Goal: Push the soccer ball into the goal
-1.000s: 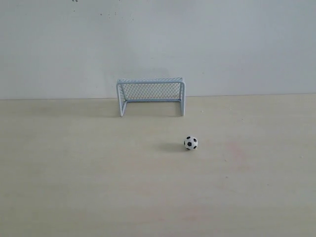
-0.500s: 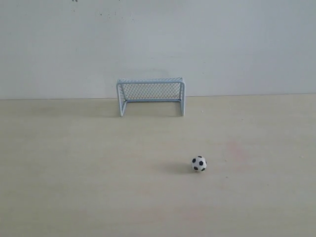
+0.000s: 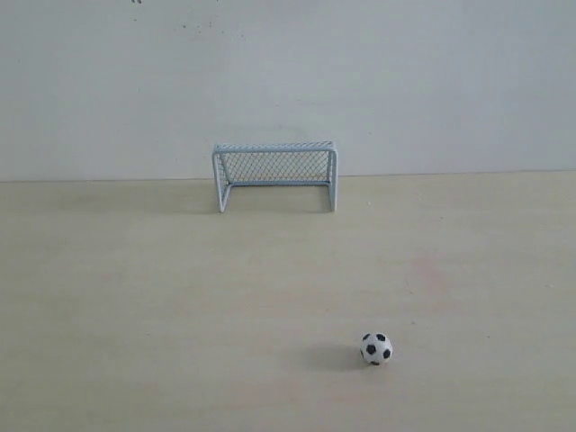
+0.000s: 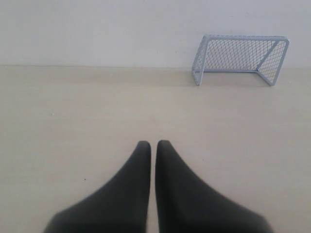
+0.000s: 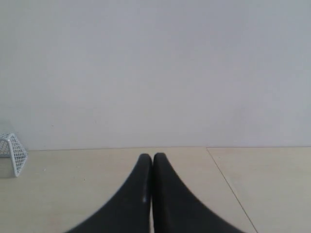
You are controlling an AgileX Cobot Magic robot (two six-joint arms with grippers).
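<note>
The soccer ball (image 3: pixel 376 348), tiny and white with black patches, lies on the pale wooden table near the front, right of centre in the exterior view. The goal (image 3: pixel 274 175), a pale blue frame with mesh netting, stands at the back against the white wall, its mouth facing the front. The goal (image 4: pixel 240 58) also shows in the left wrist view, and one corner of the goal (image 5: pixel 13 153) in the right wrist view. My left gripper (image 4: pixel 153 144) is shut with nothing in it. My right gripper (image 5: pixel 152 156) is shut and empty too. Neither arm shows in the exterior view, and neither wrist view shows the ball.
A white wall (image 3: pixel 288 81) closes off the back of the table (image 3: pixel 135 297). In the right wrist view a thin seam (image 5: pixel 228 184) runs across the table surface.
The ball has rolled toward the front of the table and slightly right, away from the goal. The goal has not moved.
</note>
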